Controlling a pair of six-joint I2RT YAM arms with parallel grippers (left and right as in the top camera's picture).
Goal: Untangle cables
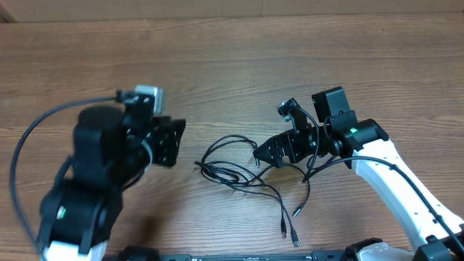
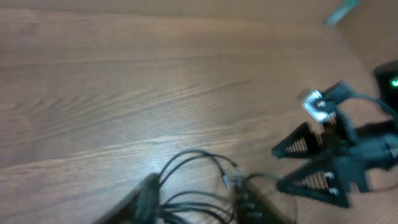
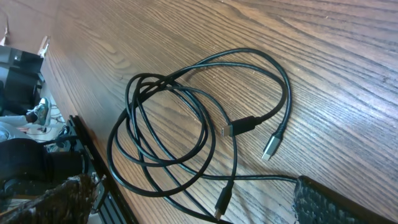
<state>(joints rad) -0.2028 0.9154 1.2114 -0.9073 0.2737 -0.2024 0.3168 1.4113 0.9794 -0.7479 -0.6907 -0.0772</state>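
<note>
You're at a robotics lab bench: a plain wood-grain table (image 1: 239, 51) with two white arms with black grippers mounted along its near edge.

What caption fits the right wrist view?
Tangled black cables with a silvery plug lie looped on the wooden table.

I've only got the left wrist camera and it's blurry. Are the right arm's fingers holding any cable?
Observer: No. The right wrist camera shows the right fingers spread, and the cables lying in loose overlapping loops on the table.
Operator: Any free ends?
Observer: Overhead, strands trail from the loops toward the robot's side; one plug end lies well clear.
Operator: And my own fingers?
Observer: Overhead, the left fingers sit left of the loops, not touching them.
</note>
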